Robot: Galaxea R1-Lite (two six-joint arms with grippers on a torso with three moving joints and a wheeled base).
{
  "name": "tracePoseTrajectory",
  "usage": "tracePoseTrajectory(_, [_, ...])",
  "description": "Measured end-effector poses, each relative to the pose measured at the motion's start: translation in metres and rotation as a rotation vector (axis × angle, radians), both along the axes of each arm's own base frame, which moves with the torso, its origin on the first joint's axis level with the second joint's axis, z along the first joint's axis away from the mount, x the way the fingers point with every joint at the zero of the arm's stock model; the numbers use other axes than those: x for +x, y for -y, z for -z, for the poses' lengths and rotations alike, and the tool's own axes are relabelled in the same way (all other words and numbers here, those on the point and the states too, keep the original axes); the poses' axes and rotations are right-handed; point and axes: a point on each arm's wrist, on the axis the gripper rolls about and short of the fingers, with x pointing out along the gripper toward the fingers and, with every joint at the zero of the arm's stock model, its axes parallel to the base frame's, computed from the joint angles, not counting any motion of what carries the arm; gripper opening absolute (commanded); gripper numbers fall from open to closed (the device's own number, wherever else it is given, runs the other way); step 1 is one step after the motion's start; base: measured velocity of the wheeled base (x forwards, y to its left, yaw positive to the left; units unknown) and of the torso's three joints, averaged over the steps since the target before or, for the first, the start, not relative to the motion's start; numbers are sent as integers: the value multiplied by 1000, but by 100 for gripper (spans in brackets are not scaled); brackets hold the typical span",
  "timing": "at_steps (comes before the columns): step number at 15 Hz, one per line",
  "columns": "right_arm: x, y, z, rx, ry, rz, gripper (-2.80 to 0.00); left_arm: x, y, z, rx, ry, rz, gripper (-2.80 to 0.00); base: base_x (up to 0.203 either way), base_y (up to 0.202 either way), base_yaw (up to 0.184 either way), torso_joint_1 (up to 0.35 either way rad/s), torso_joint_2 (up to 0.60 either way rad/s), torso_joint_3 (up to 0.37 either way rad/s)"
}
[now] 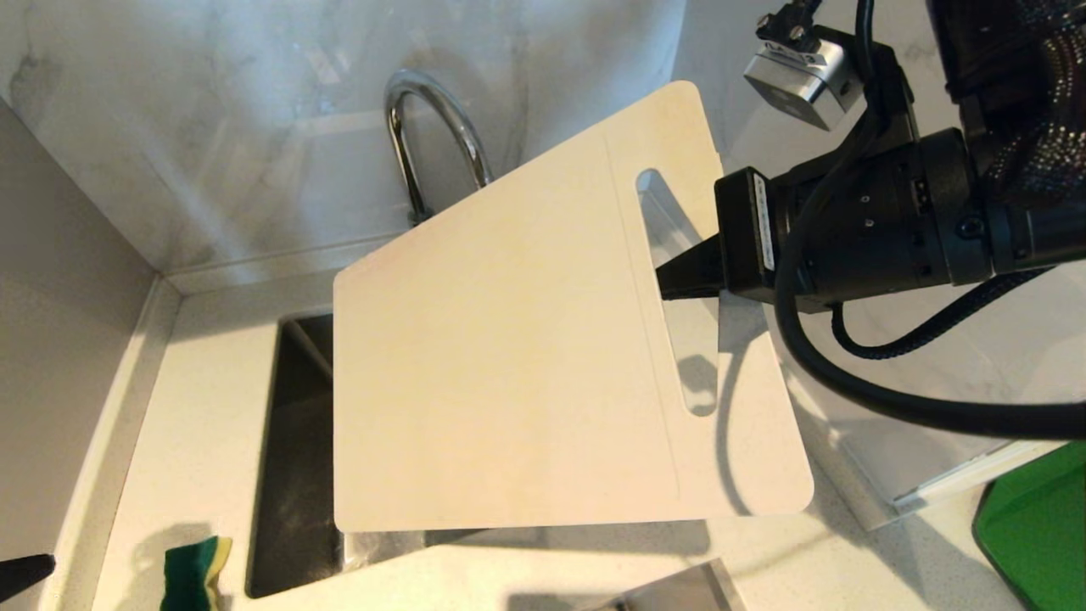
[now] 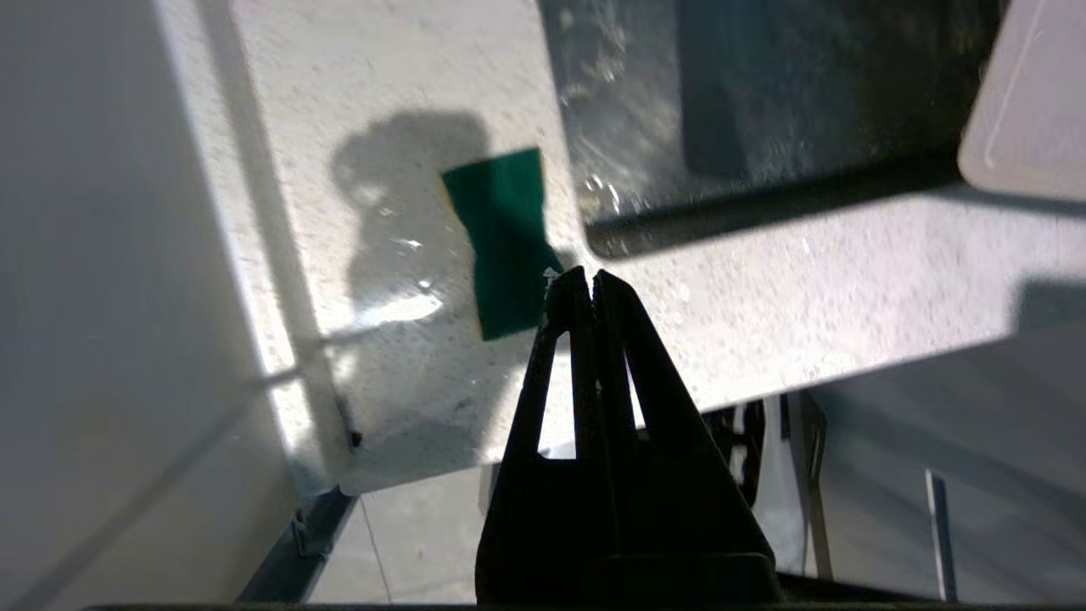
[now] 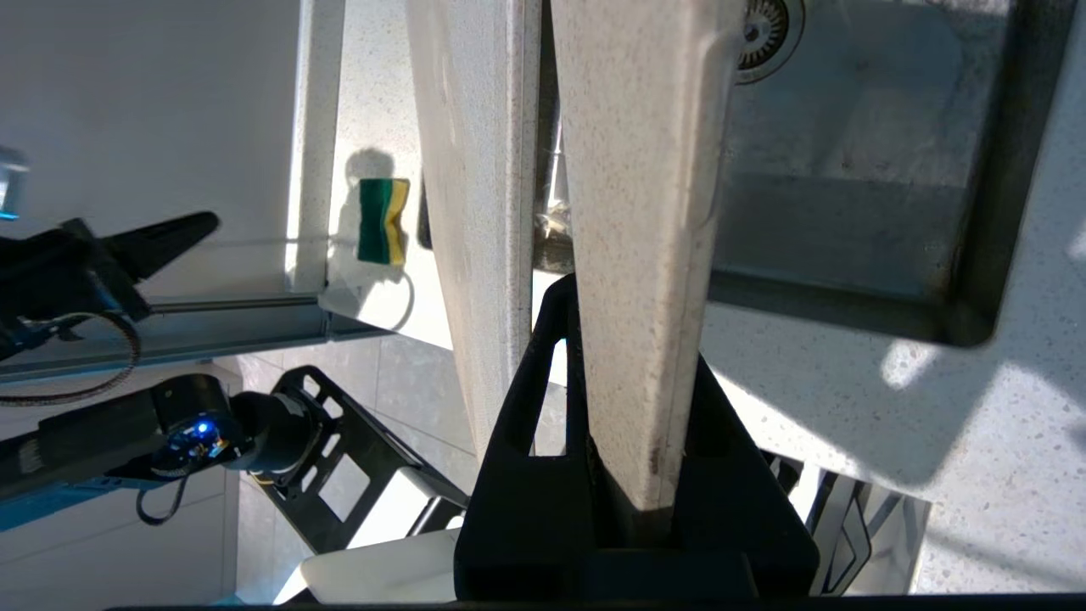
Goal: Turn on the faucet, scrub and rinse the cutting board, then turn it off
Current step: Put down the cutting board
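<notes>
The cutting board (image 1: 509, 356), a large off-white plastic sheet with a slot handle, hangs tilted over the sink (image 1: 297, 475). My right gripper (image 1: 672, 280) is shut on the strip beside the slot; in the right wrist view the board's edge (image 3: 636, 212) runs between its fingers (image 3: 543, 373). The chrome faucet (image 1: 424, 119) arches behind the board, with its spout end and lever hidden. My left gripper (image 2: 582, 280) is shut on nothing, raised well above the counter's near left, pointing down toward a green and yellow sponge (image 2: 501, 246).
The sponge (image 1: 197, 573) lies on the white counter left of the sink. A green slab (image 1: 1035, 535) sits at the near right. A marble wall backs the counter and a side wall closes it on the left. The sink drain (image 3: 768, 34) shows below the board.
</notes>
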Motion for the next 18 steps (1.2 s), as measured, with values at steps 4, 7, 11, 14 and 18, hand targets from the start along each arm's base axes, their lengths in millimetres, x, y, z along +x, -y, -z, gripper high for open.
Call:
tracePoseTrajectory(4, [-1, 1, -1, 1, 2, 1, -280, -17, -7, -6, 25, 95, -111, -280, 0, 0, 0, 0, 0, 0])
tracePoseTrajectory(7, [-3, 2, 1, -1, -1, 1, -280, -23, -12, 0, 30, 78, -186, -280, 0, 0, 0, 0, 0, 0])
tracePoseTrajectory(11, [-7, 4, -1, 3, 6, 2, -280, -29, -14, 7, 31, 78, -239, -280, 0, 0, 0, 0, 0, 0])
tracePoseTrajectory(14, [-12, 7, -4, 9, 19, 4, -280, -39, -15, 23, 33, 71, -267, -280, 0, 0, 0, 0, 0, 0])
tracePoseTrajectory(18, [-15, 9, -7, 14, 28, 4, -280, -52, -18, 50, 75, 59, -377, -280, 0, 0, 0, 0, 0, 0])
